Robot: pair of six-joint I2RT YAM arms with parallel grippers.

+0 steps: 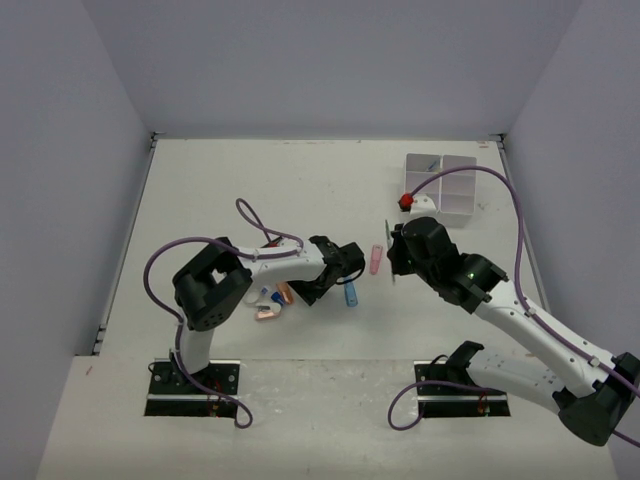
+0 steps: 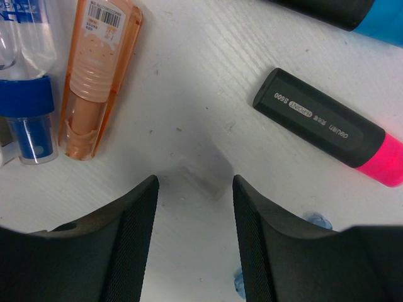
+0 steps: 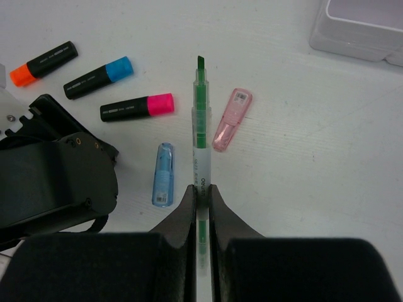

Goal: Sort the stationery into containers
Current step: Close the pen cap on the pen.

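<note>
My right gripper [image 3: 201,189] is shut on a thin green pen [image 3: 200,126], held above the table with its tip pointing away. Below it lie a pink piece [image 3: 231,119], a blue piece [image 3: 163,173] and three black highlighters with orange [image 3: 44,63], blue [image 3: 97,77] and pink [image 3: 137,107] caps. My left gripper [image 2: 194,189] hangs open low over the table, nothing between its fingers. A small clear piece [image 2: 204,173] lies just ahead of its fingertips. The pink-capped highlighter [image 2: 327,129] is to its right and a copper piece [image 2: 97,75] to its left. The white organiser box [image 1: 440,185] stands at the far right.
A blue-and-clear piece [image 2: 25,94] lies beside the copper one. A red part of my right arm shows near the organiser's near-left corner. The left arm [image 3: 56,170] fills the lower left of the right wrist view. Grey walls enclose the table on three sides.
</note>
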